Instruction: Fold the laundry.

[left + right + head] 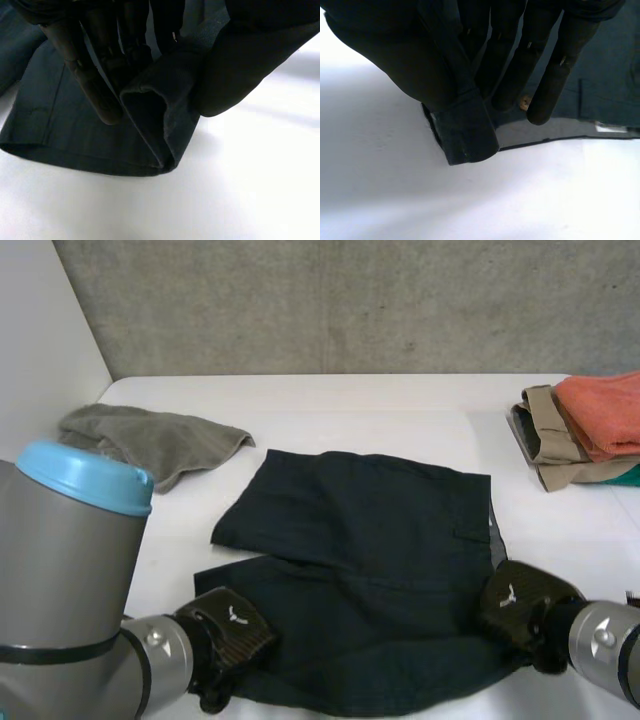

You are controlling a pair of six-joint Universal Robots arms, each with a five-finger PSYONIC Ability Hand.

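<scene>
**Dark navy cloth garment held by its near edge at both corners on the white table**

The near left corner is gripped by the left hand, a roll of hem being pinched between fingers and thumb. The near right corner is pinched in the same way by the right hand. The garment is spread across the middle of the table, with its long axis running from one hand to the other. Most of it lies beyond the hands, toward the far side (so the next move is judged to be a carry of the near edge away from the robot and over the far edge). Each corner is held by the nearer arm. A crumpled grey towel is seen at the far left and a stack of folded tan and orange clothes at the far right, both apart from the garment.
</scene>
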